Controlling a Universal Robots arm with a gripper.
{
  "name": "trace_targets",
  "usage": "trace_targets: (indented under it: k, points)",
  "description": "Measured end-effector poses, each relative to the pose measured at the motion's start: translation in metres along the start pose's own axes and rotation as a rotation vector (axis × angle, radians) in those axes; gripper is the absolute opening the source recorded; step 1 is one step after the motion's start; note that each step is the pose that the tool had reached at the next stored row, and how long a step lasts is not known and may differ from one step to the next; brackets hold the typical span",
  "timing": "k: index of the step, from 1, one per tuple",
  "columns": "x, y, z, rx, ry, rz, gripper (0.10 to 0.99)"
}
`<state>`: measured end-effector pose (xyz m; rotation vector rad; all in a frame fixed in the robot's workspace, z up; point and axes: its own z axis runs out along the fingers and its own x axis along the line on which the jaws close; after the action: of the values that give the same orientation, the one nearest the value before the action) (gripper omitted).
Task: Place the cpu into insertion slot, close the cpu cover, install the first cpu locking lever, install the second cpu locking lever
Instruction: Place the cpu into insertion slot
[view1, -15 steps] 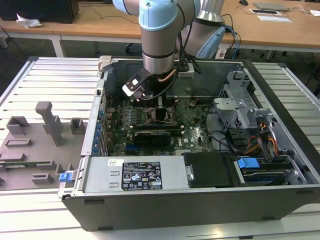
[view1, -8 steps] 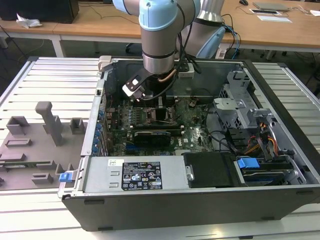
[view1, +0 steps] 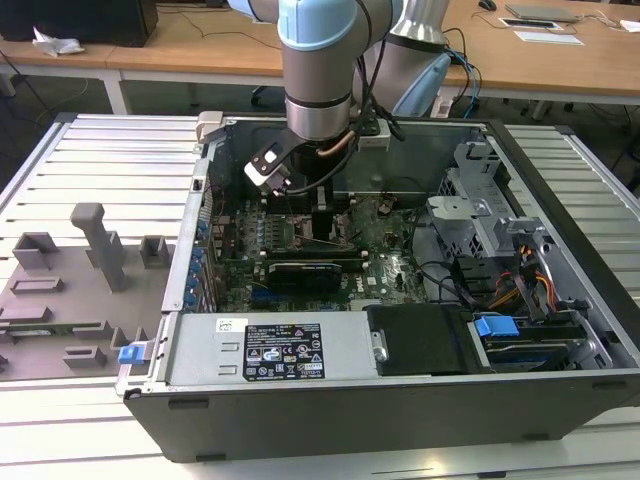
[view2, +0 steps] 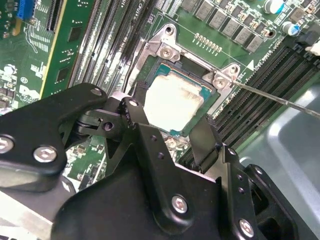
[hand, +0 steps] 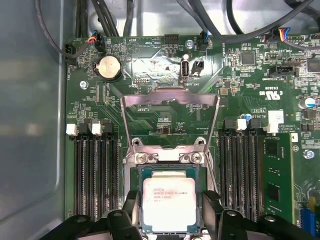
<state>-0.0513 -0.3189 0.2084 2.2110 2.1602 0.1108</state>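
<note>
The claw (view2: 171, 117) hangs low over the motherboard (hand: 240, 80), fingers apart, flanking the cpu (hand: 169, 199). The cpu lies flat in the insertion slot (hand: 170, 170); whether the fingers touch it I cannot tell. The cpu cover (hand: 170, 97) stands raised. The chip looks light, stiff and fragile, best held by opposite edges.

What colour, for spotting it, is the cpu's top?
The cpu is pale silvery-beige; best in the first wrist view.

There is one chip (hand: 169, 202), one socket (hand: 167, 158), one cover frame (hand: 170, 96), one coin battery (hand: 109, 67), two banks of memory slots (hand: 97, 175) (hand: 242, 175), one robot arm (view1: 318, 70) and one computer case (view1: 400, 415).
</note>
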Motion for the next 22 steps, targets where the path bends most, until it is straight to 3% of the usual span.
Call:
trace_targets:
  k: [4, 5, 6, 11, 12, 22]
  points:
    - [0.0000, 0.0000, -0.0002, 0.000, -0.0001, 0.000, 0.604]
    - [0.0000, 0.0000, -0.0003, 0.000, -0.0002, 0.000, 0.537]
    - [0.0000, 0.0000, -0.0003, 0.000, -0.0002, 0.000, 0.537]
    - [0.0000, 0.0000, -0.0004, 0.000, -0.0001, 0.000, 0.231]
    - [0.0000, 0.0000, -0.0005, 0.000, -0.0002, 0.000, 0.110]
    - [-0.0001, -0.0002, 0.0019, 0.000, -0.0005, 0.003, 0.106]
